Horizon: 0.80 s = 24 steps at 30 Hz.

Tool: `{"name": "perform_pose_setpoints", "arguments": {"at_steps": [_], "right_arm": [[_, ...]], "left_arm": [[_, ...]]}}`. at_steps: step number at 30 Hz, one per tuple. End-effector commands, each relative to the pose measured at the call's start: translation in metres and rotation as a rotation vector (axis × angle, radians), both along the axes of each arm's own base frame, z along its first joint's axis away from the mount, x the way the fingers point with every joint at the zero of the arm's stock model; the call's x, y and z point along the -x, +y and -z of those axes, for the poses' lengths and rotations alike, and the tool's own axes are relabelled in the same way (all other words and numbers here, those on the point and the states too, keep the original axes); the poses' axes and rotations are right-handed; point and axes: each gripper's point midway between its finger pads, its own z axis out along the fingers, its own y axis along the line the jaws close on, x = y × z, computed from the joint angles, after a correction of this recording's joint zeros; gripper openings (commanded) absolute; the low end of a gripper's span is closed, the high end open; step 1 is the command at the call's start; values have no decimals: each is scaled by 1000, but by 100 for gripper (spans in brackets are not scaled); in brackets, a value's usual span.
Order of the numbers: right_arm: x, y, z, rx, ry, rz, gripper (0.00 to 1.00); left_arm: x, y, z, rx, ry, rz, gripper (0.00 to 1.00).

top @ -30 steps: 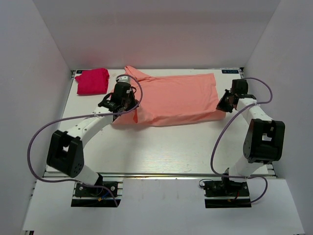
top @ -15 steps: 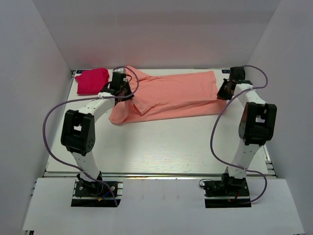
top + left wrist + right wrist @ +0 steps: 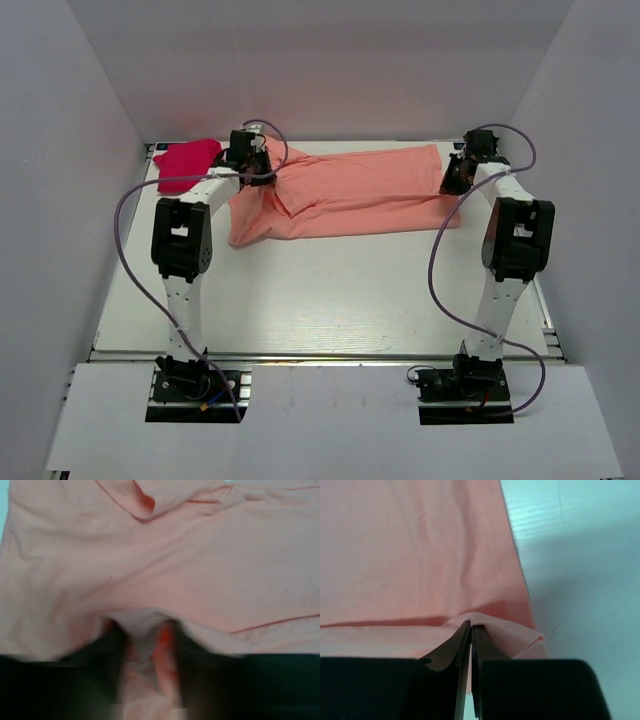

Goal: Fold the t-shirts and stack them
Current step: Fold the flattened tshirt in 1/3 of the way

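Scene: seen from above, 2 robot arms stretch fwd over a white counter (image 3: 320, 290), one to each end of a long pink shirt.
Salmon t-shirt (image 3: 350, 190): lies across the far part of the counter as a long band running L to R. R part is smooth. L end is rumpled, w/ a flap hanging toward the near side.
Magenta t-shirt (image 3: 185, 165): small folded bundle at the far L corner of the counter, nr the salmon shirt's L end. Can't tell if they touch.
L fingers (image 3: 260, 170): at the salmon shirt's L end, only slightly apart, w/ a fold of salmon cloth drawn up between them. Close-up is blurred.
R fingers (image 3: 455, 183): at the shirt's R edge, pressed together, pinching a thin fold of salmon cloth at the tips. Bare counter just R of that edge.
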Motion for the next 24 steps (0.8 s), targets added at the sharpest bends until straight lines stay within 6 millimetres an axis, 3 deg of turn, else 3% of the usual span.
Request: {"name": "perform_pose_setpoints", "arguments": {"at_steps": [1, 2, 3, 4, 5, 6, 7, 8, 9, 11, 13, 14, 15, 16, 17, 18, 19, 20, 21, 22, 23, 24], "right_arm": [[-26, 1, -10, 19, -52, -72, 10], [-33, 1, -15, 19, -63, -77, 15], [-35, 1, -12, 22, -56, -78, 23], [-40, -1, -25, 27, -72, -74, 27], [-41, 0, -25, 27, -72, -77, 33], [-41, 2, -33, 24, -87, -86, 50], [-41, 3, -36, 22, -91, -92, 58], [-37, 8, -36, -2, -88, -107, 73], [-36, 9, -50, -4, -113, -116, 90], [-24, 15, -50, -27, -101, -127, 90], [-14, 18, -53, -38, -106, -130, 90], [-10, 19, -63, -36, -127, -132, 90], [1, 22, -57, -52, -118, -143, 90], [5, 26, -66, -59, -137, -145, 90], [7, 28, -67, -64, -150, -149, 90], [20, 35, -50, -88, -115, -164, 90], [24, 37, -61, -91, -140, -170, 90], [32, 39, -51, -103, -121, -167, 90], [39, 42, -42, -113, -105, -169, 90], [40, 42, -45, -111, -123, -169, 90], [47, 44, -35, -121, -94, -165, 90], [50, 46, -27, -138, -75, -165, 90]], "left_arm": [[-26, 10, -22, -39, -77, 65, 73], [-34, 17, -23, -48, -89, 60, 94], [-47, 15, -37, -50, -125, 64, 100], [-52, 21, -21, -70, -97, 78, 100], [-59, 20, -23, -69, -106, 78, 100], [-72, 18, -43, -74, -160, 84, 100], [-75, 16, -47, -56, -170, 120, 100], [-75, 14, -48, -56, -162, 139, 100], [-77, 12, -56, -53, -183, 155, 100], [-72, 11, -73, -54, -211, 168, 100], [-54, 14, -92, -53, -231, 167, 100], [-46, 15, -100, -52, -242, 167, 100], [-34, 17, -90, -62, -222, 173, 100], [-22, 19, -116, -60, -257, 172, 100], [-13, 16, -120, -57, -259, 167, 100], [4, 11, -100, -60, -208, 183, 100], [11, 12, -99, -60, -205, 183, 100], [23, 10, -106, -32, -203, 189, 100], [44, -5, -84, 31, -150, 242, 100], [53, -7, -76, 54, -130, 245, 100], [72, -4, -47, 62, -60, 234, 100], [77, -2, -49, 76, -68, 208, 100]]}}
